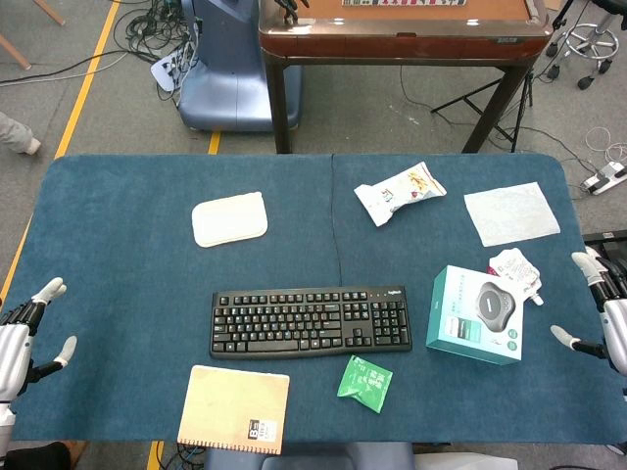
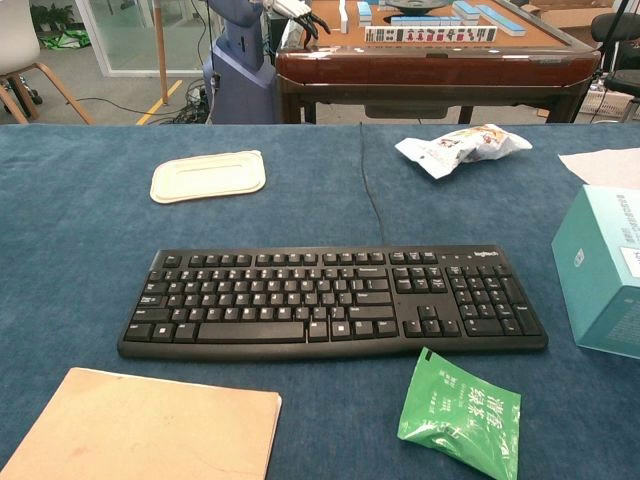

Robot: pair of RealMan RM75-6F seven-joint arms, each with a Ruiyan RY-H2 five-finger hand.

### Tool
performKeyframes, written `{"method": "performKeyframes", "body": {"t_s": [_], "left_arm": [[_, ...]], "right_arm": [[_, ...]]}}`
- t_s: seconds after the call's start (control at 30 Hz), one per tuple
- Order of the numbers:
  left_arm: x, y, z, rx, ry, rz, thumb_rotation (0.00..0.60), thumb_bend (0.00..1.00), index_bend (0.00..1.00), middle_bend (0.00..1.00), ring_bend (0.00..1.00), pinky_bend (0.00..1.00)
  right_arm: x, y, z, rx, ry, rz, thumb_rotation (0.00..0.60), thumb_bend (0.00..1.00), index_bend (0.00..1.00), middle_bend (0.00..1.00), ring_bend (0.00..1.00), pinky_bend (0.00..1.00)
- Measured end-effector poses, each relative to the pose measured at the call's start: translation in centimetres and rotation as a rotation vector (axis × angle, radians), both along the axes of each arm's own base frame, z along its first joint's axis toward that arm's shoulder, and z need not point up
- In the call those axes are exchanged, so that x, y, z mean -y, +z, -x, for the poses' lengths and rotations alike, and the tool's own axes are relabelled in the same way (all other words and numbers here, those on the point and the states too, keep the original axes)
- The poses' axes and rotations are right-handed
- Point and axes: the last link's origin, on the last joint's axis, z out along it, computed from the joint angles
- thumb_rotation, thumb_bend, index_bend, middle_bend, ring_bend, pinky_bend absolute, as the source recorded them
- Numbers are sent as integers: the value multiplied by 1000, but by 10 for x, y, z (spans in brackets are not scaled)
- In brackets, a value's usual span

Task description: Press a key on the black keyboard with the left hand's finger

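The keyboard lies near the front middle of the blue surface, long side parallel to the front edge, its cable running straight back. No hand touches it.

Only the head view shows the hands. The left hand hangs at the far left edge of the surface, well apart from the keyboard, fingers spread and holding nothing. The right hand sits at the far right edge, fingers also apart and empty. The chest view shows neither hand.

The head view also takes in the whole layout: a notebook at the front edge left of centre, a green packet just in front of the keyboard's right end, a teal box to the keyboard's right, a small white packet behind that box, a white cloth at the back right, a snack bag behind the keyboard, and a pale tray at the back left.

The chest view brings the keyboard close enough to show its separate keys and number pad, and shows the box's side wall.
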Motion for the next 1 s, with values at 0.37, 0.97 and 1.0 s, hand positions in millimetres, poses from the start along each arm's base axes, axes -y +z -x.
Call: {"method": "performKeyframes", "body": {"t_s": [0.37, 0.97, 1.0], "left_arm": [[-6, 2, -2, 10, -38, 6, 600, 314, 98, 188, 238, 252], [-64, -7, -47, 57, -332, 387, 600, 459, 239, 875, 928, 962], [-68, -9, -51, 54, -345, 416, 600, 497, 242, 898, 950, 979]], "right_arm": [[2, 5, -4, -14, 12, 18, 600, 106, 53, 129, 84, 67], [7, 6, -20, -43, 31, 20, 600, 106, 53, 129, 83, 68], [8, 6, -20, -43, 30, 18, 600, 106, 53, 129, 83, 68]]}}
